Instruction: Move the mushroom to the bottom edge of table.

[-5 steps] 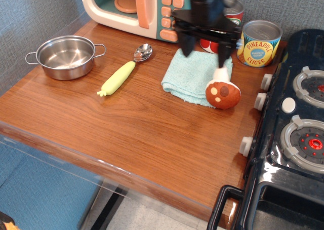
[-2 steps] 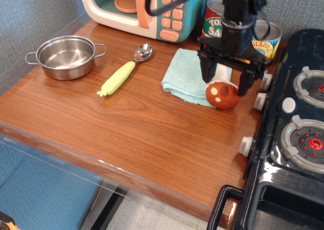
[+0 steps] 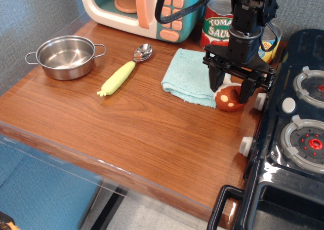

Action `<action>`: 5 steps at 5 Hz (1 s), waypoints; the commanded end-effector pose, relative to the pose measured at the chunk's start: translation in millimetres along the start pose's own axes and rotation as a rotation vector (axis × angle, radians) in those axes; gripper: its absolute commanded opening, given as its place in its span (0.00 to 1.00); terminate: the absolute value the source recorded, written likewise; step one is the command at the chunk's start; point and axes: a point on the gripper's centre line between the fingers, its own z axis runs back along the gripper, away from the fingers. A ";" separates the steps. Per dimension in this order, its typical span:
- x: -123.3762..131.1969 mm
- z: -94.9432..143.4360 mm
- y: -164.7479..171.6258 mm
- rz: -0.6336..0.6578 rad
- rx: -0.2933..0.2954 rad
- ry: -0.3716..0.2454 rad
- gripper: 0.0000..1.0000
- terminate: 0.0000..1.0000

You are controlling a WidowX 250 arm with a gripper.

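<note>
While gripper (image 3: pixel 232 90) straddles mushroom (image 3: pixel 229 99) w/ fingers spread, mushroom sits on table (image 3: pixel 131 123) by cloth (image 3: pixel 190 75).

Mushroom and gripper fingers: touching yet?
Cannot tell. The only view shows the gripper lowered around the mushroom, one finger on each side of the cap, but no clear contact or gap shows at either finger.
</note>
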 end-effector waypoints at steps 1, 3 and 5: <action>17.2 37.6 3.1 -0.010 0.015 -0.116 0.00 0.00; 11.8 74.2 22.2 -0.020 0.020 -0.194 0.00 0.00; -47.8 85.8 23.7 -0.028 -0.005 -0.162 0.00 0.00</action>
